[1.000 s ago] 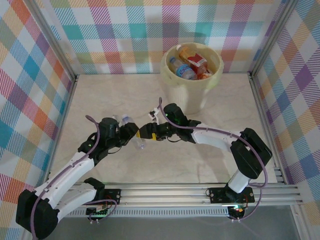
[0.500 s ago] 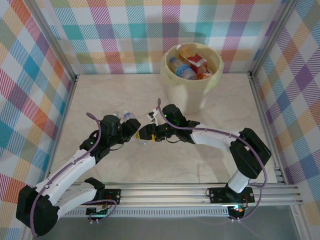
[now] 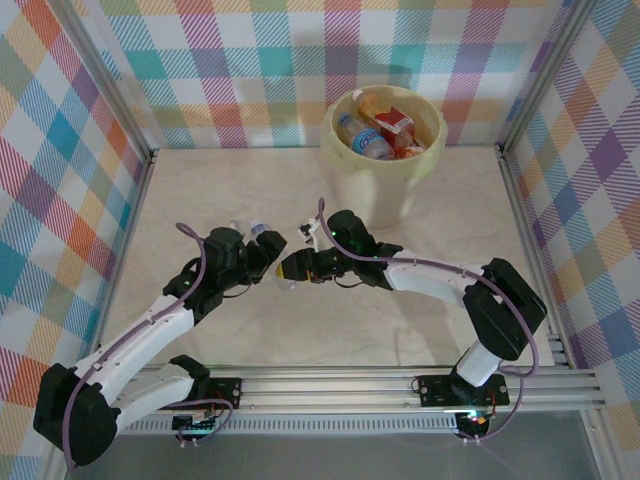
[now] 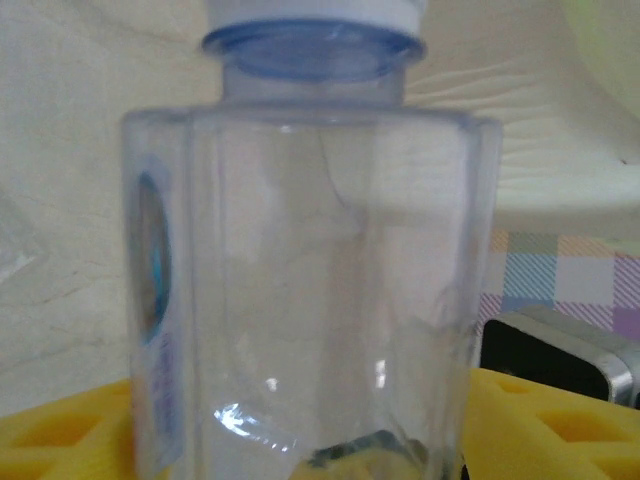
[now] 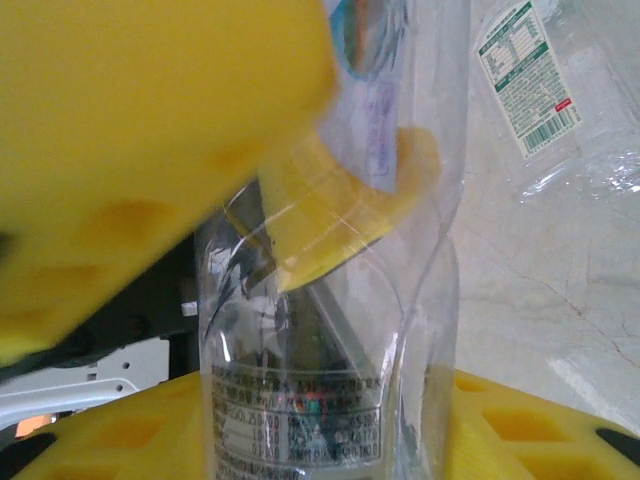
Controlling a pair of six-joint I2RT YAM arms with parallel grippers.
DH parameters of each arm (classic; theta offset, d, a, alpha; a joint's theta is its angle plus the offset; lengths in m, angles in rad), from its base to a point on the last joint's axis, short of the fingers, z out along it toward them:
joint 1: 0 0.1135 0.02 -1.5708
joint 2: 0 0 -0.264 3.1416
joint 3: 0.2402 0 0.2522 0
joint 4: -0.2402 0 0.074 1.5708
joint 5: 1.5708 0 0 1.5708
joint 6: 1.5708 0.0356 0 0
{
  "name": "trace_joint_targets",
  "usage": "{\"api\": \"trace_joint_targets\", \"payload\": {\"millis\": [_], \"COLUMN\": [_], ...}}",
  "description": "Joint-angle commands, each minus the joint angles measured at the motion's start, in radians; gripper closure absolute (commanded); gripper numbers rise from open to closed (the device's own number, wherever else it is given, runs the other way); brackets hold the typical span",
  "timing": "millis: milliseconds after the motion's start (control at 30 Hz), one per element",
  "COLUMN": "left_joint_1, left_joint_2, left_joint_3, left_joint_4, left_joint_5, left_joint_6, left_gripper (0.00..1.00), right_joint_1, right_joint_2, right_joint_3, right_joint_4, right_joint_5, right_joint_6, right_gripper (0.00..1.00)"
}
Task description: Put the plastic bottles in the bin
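Note:
A clear plastic bottle (image 3: 264, 236) with a white cap and blue neck ring hangs between both grippers over the middle of the table. In the left wrist view the bottle (image 4: 310, 260) stands cap-up between my left gripper's (image 4: 310, 445) yellow pads, which sit loosely beside it, open. My right gripper (image 5: 320, 445) is shut on the same bottle (image 5: 330, 400), pinching its labelled end. The left finger (image 5: 150, 130) looms just above. From above, the left gripper (image 3: 268, 256) and right gripper (image 3: 289, 269) almost touch. The cream bin (image 3: 335, 140) stands at the back with several bottles (image 3: 378, 130) inside.
Another clear, crushed bottle (image 5: 540, 90) with a white-and-green label lies on the marble tabletop beside the grippers. Checked walls and metal posts (image 3: 140, 160) enclose the table on three sides. A rail runs along the near edge (image 3: 400, 385).
The right gripper's jaws have closed onto the bottle while the left gripper's jaws have loosened around it. The left arm has shifted slightly toward the back.

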Motion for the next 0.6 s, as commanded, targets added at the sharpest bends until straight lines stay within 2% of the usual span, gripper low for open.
{"api": "trace_joint_targets", "payload": {"millis": [0,67,100,267,433,567], "left_joint_1": [-0.011,-0.010,-0.010,-0.009,-0.009,-0.009], "left_joint_2": [-0.011,-0.019,-0.023,-0.059,-0.047,-0.002], "left_joint_3": [0.059,0.096,0.118,0.252,0.372,0.460], "left_joint_4": [0.046,0.010,-0.008,-0.150,-0.216,-0.264], "left_joint_5": [0.005,0.008,0.008,0.017,0.140,0.264], "left_joint_6": [-0.003,0.020,0.039,0.217,0.502,0.715], "left_gripper": [0.16,0.01,0.00,0.00,0.00,0.00], "right_joint_1": [0.001,-0.011,-0.017,-0.077,-0.137,-0.204], "right_joint_2": [-0.063,-0.089,-0.103,-0.214,-0.338,-0.410], "right_joint_3": [-0.004,-0.010,-0.013,0.001,0.070,0.130], "right_joint_4": [-0.045,-0.079,-0.097,-0.304,-0.525,-0.618], "right_joint_5": [0.031,0.049,0.058,0.129,0.248,0.297], "right_joint_6": [-0.044,-0.057,-0.067,-0.186,-0.347,-0.428], "right_gripper": [0.52,0.52,0.52,0.52,0.52,0.52]}}
